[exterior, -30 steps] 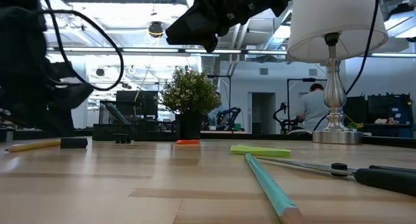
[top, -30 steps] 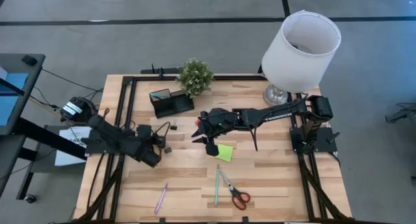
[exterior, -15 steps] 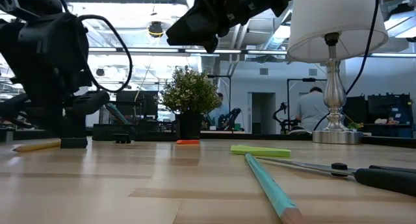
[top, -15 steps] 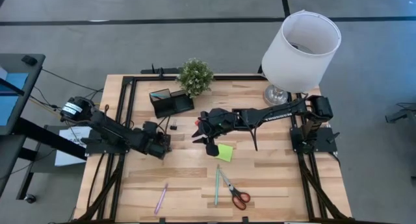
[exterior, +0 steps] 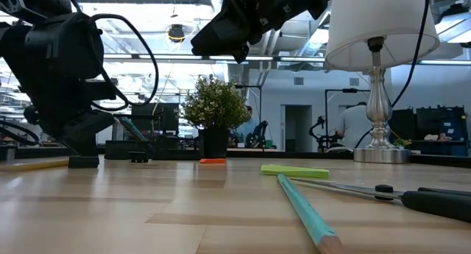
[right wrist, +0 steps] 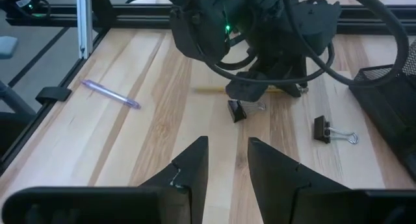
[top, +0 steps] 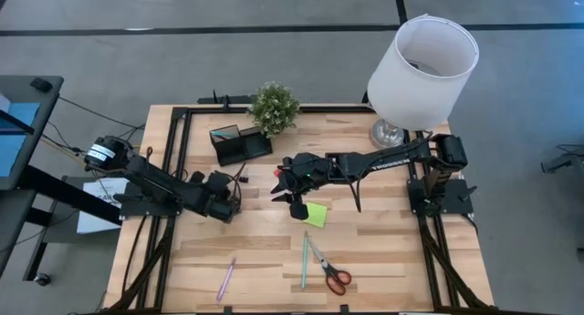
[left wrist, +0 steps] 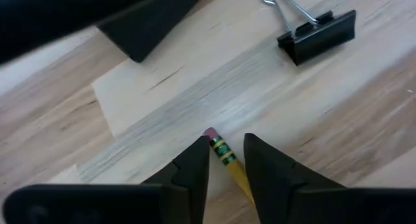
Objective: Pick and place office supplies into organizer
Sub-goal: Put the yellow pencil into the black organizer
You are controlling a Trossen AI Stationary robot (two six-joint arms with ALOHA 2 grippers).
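Note:
My left gripper (top: 228,201) (left wrist: 227,146) is low over the table, near the black organizer (top: 239,143). It is open, with a finger on each side of the yellow pencil's pink eraser end (left wrist: 211,134). The pencil (exterior: 35,166) lies flat on the wood. My right gripper (top: 294,204) (right wrist: 227,149) hovers narrowly open well above the table, to the left of the lime sticky note (top: 316,215). A teal pen (top: 304,258), red-handled scissors (top: 332,273) and a pink pen (top: 225,278) lie near the table's near edge. A small red piece (top: 276,171) lies beside the right arm.
Black binder clips (left wrist: 317,36) (right wrist: 325,128) lie on the wood close to my left gripper. A potted plant (top: 274,107) stands at the far edge beside the organizer. A lamp with a white shade (top: 422,64) stands at the far right corner.
My left gripper has moved a little toward the table's right and far edges and come down over the pencil. The right arm has kept still.

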